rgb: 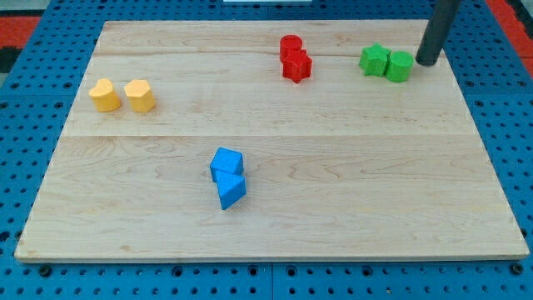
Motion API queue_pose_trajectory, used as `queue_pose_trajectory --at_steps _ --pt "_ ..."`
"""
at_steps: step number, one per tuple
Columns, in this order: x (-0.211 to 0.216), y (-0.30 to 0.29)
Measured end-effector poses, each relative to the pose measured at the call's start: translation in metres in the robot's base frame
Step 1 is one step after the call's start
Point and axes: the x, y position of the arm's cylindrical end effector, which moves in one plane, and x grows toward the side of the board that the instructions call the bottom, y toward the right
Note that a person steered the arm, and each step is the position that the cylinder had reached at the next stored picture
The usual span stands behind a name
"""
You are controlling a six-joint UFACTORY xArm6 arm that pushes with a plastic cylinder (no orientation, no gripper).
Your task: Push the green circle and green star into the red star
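Note:
The green circle point(400, 66) and the green star point(375, 60) sit side by side, touching, near the view's top right of the wooden board point(266, 217). The red star point(296, 67) lies to their left near the top middle, with a red circle point(290, 46) touching it just above. My tip point(427, 61) is the lower end of the dark rod coming down from the top right corner. It stands just right of the green circle, very close to it.
Two yellow blocks point(104, 95) point(140, 96) sit side by side at the view's left. Two blue blocks point(226, 162) point(231, 192) touch each other below the middle. A blue pegboard point(25, 75) surrounds the board.

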Motion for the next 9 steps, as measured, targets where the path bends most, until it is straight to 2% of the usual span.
queue_pose_trajectory --at_steps 3,7,9 --pt "0.023 0.019" --pt "-0.038 -0.047" --pt "-0.064 -0.101"
